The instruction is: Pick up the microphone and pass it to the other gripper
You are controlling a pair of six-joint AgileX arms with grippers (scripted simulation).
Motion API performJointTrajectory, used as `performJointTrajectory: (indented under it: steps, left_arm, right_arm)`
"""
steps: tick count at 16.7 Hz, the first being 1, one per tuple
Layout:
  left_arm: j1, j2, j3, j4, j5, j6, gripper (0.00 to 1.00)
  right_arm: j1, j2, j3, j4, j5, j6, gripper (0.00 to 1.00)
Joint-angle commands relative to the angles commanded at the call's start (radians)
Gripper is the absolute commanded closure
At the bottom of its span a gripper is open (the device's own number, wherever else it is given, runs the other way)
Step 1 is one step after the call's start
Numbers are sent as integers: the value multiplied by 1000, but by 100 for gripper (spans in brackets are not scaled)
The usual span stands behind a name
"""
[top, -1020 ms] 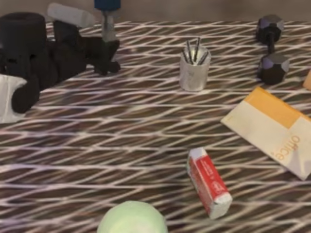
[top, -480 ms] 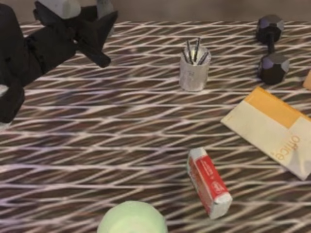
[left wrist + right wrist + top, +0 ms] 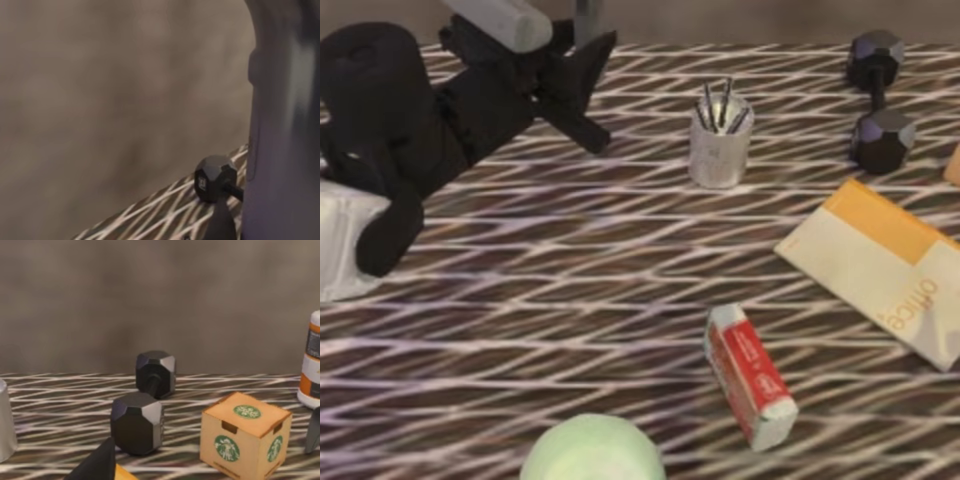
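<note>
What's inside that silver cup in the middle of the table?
The silver cup holds several thin metal sticks that lean apart and poke above its rim. Their lower ends, and anything else at the bottom, are hidden by the cup's wall.

The word "office" runs along the yellow-and-white packet (image 3: 880, 270) near the bench's right edge. The brown carton (image 3: 245, 437) bears round green logos, lettering unreadable.
</note>
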Motion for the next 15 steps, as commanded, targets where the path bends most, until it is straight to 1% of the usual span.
performJointTrajectory:
  steps: [3, 4, 6, 7, 15]
  left_arm:
    - [-141, -22, -19, 9, -155, -3, 100]
    - [-182, -31, -24, 12, -197, -4, 100]
    - [-233, -45, -31, 16, -248, -4, 100]
    - [-243, -49, -32, 17, -258, -4, 100]
    - [-244, -50, -33, 17, -259, -4, 100]
  right_arm:
    - [0, 0, 0, 0, 0, 0, 0]
    - [0, 0, 0, 0, 0, 0, 0]
    - [0, 0, 0, 0, 0, 0, 0]
    - [0, 0, 0, 0, 0, 0, 0]
    - [0, 0, 0, 0, 0, 0, 0]
